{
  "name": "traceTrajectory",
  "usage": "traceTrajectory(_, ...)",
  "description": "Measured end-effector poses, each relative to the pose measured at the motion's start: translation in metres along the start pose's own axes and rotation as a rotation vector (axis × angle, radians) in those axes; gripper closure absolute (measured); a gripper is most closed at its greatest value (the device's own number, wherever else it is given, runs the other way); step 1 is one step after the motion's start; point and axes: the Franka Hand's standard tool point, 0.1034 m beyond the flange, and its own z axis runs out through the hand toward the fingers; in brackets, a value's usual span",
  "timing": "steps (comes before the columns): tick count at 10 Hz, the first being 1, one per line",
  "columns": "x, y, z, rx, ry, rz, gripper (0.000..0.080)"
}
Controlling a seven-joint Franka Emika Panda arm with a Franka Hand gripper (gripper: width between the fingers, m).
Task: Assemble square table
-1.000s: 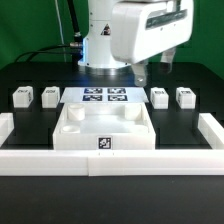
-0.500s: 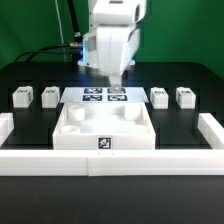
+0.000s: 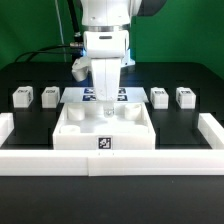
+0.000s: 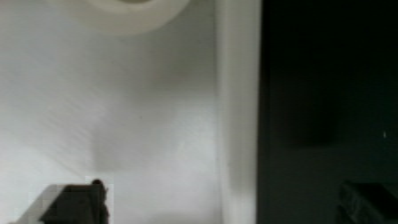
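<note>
Since a second ago our arm has swung in from the exterior view's right, and the gripper (image 3: 105,103) now hangs over the rear edge of the square slab (image 3: 103,130), jaws wide and empty. The slab lies just behind the border wall (image 3: 110,161); the leg blocks (image 3: 50,96) wait apart, untouched. Our wrist view is blurred, probably showing the slab's edge. We judge we are reaching for the slab; next, we lower astride that edge and close.
</note>
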Motion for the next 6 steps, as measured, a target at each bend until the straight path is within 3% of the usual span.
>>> traceTrajectory(1,0.0000,-0.0004,0.0004,0.001,0.000,0.000,0.0235)
traceTrajectory(2,-0.0001,-0.0004,0.0004,0.001,0.000,0.001,0.0371)
traceTrajectory(3,-0.0002,-0.0005,0.0005,0.001,0.000,0.001,0.0371)
traceTrajectory(5,-0.0003,-0.0007,0.0008,0.002,0.000,0.002,0.0699)
traceTrajectory(6,-0.0005,-0.0007,0.0007,0.002,0.000,0.003,0.0742)
